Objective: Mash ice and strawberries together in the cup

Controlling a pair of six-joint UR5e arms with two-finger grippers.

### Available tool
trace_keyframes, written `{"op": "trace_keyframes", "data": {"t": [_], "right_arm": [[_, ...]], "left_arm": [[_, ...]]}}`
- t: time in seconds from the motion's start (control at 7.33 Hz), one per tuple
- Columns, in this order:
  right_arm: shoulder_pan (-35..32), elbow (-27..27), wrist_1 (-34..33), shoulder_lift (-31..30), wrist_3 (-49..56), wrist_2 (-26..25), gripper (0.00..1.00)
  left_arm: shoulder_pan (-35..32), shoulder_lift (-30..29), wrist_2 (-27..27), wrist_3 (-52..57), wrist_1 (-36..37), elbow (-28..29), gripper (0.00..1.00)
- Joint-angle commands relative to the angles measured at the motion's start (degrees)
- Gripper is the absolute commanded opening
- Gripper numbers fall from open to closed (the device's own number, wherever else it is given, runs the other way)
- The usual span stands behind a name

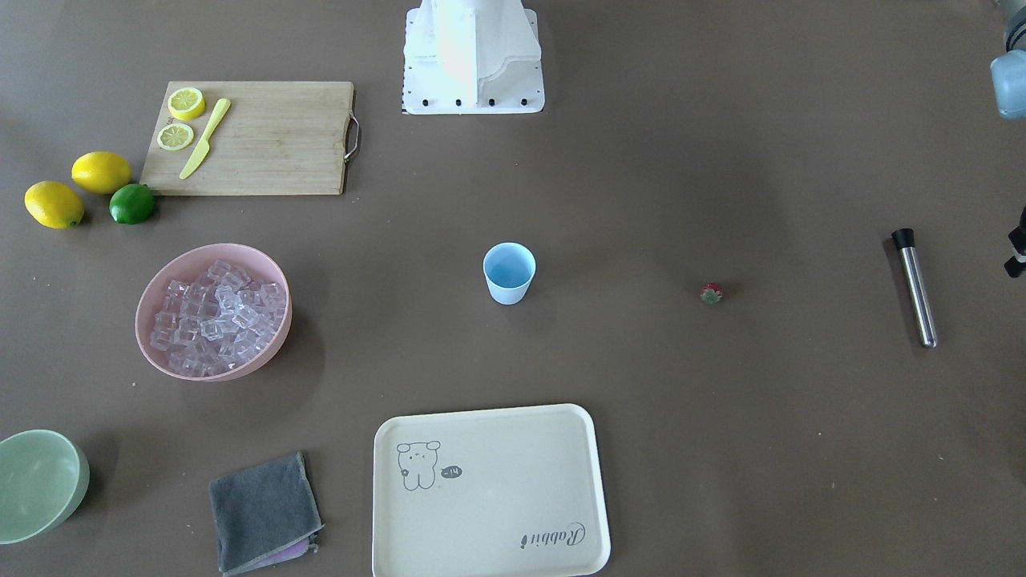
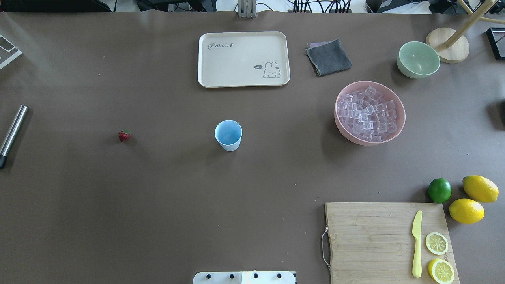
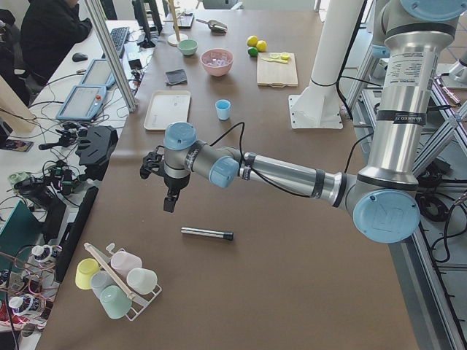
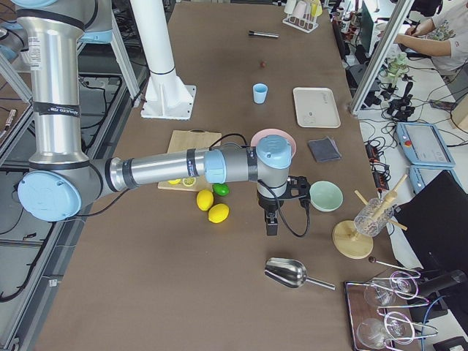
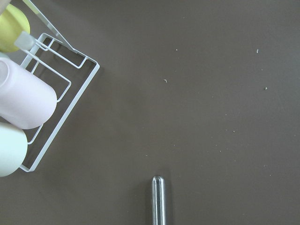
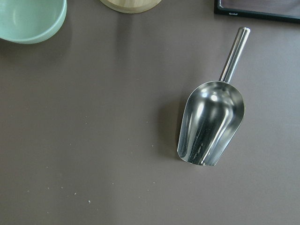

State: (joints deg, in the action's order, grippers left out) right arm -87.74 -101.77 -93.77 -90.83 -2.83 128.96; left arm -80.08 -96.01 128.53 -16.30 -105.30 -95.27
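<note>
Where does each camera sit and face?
Front-facing: across the table, facing the white robot base.
Overhead: behind the robot, facing forward; base edge shows.
Exterior left: table's left end; left gripper near.
Exterior right: right end; right gripper near.
Left wrist: down on a silvery metal rod.
Right wrist: down on a silvery metal scoop; neither shows fingers.
Shared: exterior views show the light-blue plastic cup.
</note>
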Motion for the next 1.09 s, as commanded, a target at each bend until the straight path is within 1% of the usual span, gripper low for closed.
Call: {"op": "trace_keyframes", "data": {"t": [0.0,0.14,0.27,0.41,0.55,0.68,0.82,0.95], "right_arm": [[1.1,-0.4,0.0,0.0,-0.2,-1.7,0.99],[1.4,-0.7,0.1,0.4,-0.2,-1.4,0.99],[2.7,-0.8,0.1,1.9,-0.2,-1.4,0.99],[4.2,-0.1,0.0,2.5,-0.2,-1.5,0.99],[4.9,0.2,0.0,2.5,-0.3,-1.6,0.99],[4.9,-0.3,0.0,4.2,-1.4,-1.7,0.99],[4.9,-1.0,-0.3,9.6,-5.3,-0.6,0.99],[6.5,-1.2,-0.4,11.6,-9.4,2.5,0.99]], "left_arm": [[0.1,-0.3,0.0,-1.8,-0.4,1.3,0.98],[0.3,-0.3,-0.6,-1.6,-2.9,1.8,0.98],[0.2,0.4,0.1,-2.3,-3.8,1.2,0.98],[0.3,2.3,0.1,-2.5,-3.8,-1.4,0.98],[0.2,2.5,-0.1,-3.4,-3.5,-1.8,0.98],[0.9,2.5,-0.7,-5.3,-3.5,-1.0,0.98],[1.0,2.4,-0.7,-5.1,-3.7,-1.7,0.98],[1.4,1.7,-0.7,-5.1,-4.3,-1.7,0.98]]}}
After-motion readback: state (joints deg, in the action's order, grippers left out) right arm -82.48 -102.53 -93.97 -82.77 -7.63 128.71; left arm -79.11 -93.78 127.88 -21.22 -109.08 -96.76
